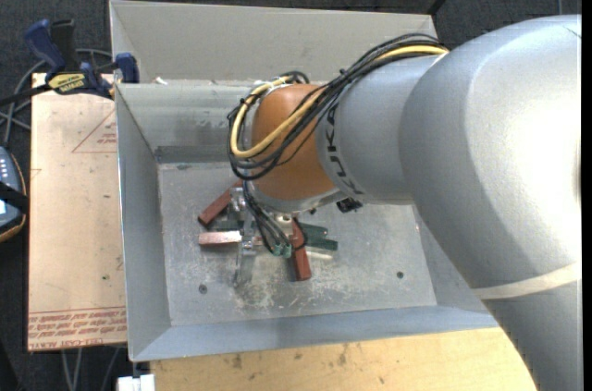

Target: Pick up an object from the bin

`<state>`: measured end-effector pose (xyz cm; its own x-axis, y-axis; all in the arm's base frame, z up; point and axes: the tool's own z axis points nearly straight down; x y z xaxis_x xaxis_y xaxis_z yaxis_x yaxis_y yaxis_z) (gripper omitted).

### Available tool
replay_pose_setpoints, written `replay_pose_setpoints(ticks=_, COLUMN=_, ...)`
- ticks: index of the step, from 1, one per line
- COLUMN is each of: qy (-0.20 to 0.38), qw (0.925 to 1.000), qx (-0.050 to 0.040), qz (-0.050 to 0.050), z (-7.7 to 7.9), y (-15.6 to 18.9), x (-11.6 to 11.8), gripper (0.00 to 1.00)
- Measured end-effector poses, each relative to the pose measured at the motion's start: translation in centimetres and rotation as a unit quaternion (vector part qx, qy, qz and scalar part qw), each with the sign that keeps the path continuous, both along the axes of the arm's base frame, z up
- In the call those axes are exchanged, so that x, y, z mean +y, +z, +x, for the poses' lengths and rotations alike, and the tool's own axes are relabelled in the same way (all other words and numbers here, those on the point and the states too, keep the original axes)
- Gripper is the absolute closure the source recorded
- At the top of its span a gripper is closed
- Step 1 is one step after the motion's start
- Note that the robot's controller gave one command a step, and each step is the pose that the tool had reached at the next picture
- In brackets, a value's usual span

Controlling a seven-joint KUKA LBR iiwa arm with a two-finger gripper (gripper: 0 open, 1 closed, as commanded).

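Note:
My gripper (248, 252) hangs below the orange wrist cover, low over the middle of the bin floor. Just to its left lies a flat reddish-brown block (219, 238), touching or nearly touching it. A second reddish-brown block (214, 210) lies tilted a little farther back on the left. On the gripper's right a third reddish-brown piece (301, 263) lies next to a dark green flat piece (321, 241). The arm hides whatever lies directly under the wrist.
The arm and its orange cover with cables hang over the bin's centre and right side. The few loose pieces cluster under the gripper. Bare grey floor, scuffed and dusty, lies toward the front wall and the left wall.

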<state>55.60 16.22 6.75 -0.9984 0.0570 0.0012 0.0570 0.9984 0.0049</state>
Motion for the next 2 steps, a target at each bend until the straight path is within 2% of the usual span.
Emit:
replay_pose_setpoints(ticks=1, qy=-0.020, qw=0.9998, qx=-0.0025, qz=-0.003, z=0.39, y=3.41, x=-5.05, gripper=0.00)
replay_pose_setpoints(ticks=2, qy=-0.021, qw=0.9998, qx=-0.0006, qz=-0.002, z=-0.27, y=3.84, x=-4.66, gripper=0.00)
